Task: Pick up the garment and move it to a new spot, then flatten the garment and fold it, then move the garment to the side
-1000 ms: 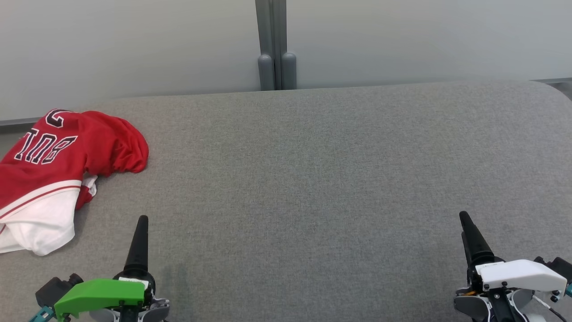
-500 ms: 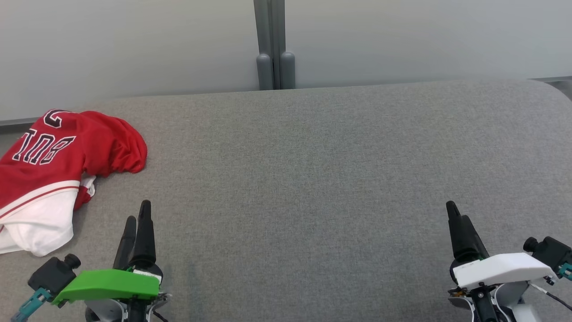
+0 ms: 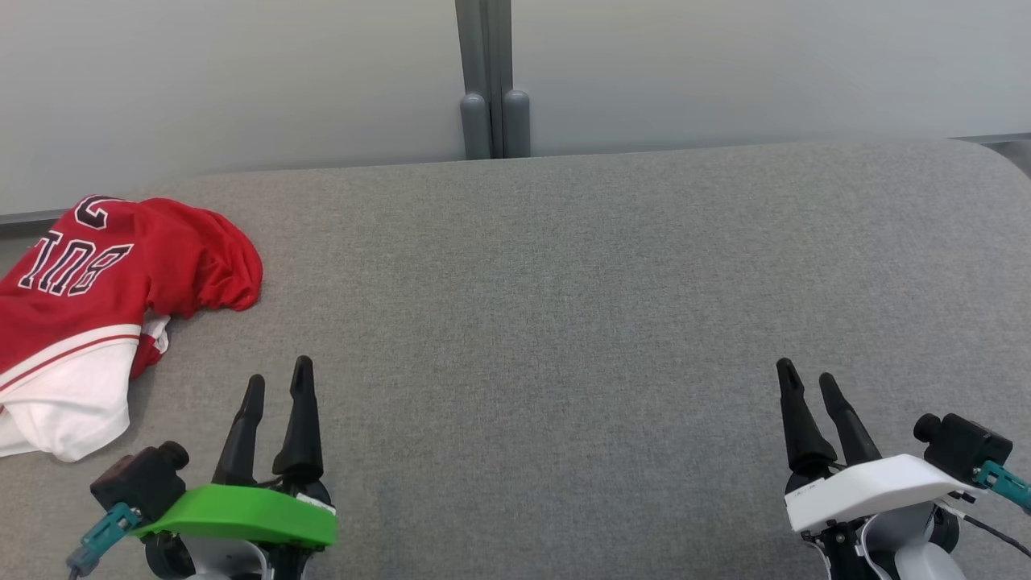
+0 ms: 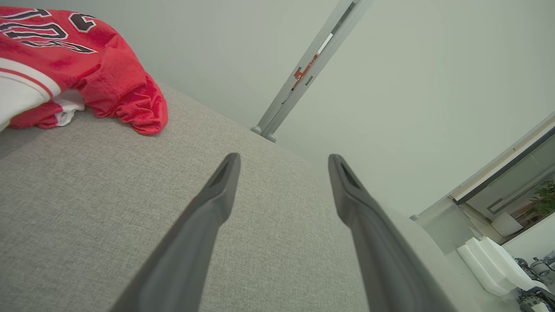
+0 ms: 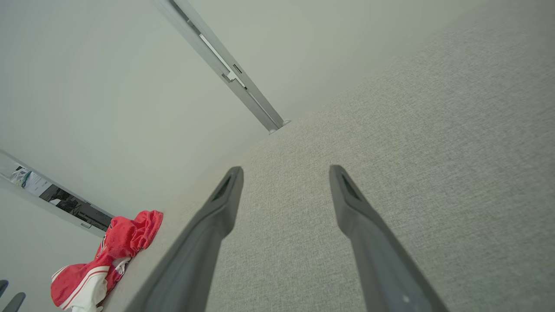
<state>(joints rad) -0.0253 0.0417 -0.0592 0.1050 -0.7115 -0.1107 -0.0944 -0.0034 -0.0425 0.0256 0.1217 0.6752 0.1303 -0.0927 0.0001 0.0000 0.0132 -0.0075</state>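
The garment point(image 3: 89, 298), a red and white jersey, lies bunched at 9 o'clock on the grey surface point(image 3: 564, 282) in the head view, and part of it runs off the picture's edge. The left gripper point(image 3: 279, 370) sits at 7 o'clock, fingers spread and holding nothing. The garment is near it, toward its 10 o'clock, but not touching. The right gripper point(image 3: 804, 370) sits at 5 o'clock, also spread and empty, well apart from the garment. In the left wrist view the garment point(image 4: 86, 65) lies at 10 o'clock, beyond the fingers.

The task looks to be at its very start. The garment is not yet picked up, and it lies crumpled and unfolded. Lifting, moving, flattening, folding and setting it aside are all left to do. The left gripper seems better placed for the first grasp.
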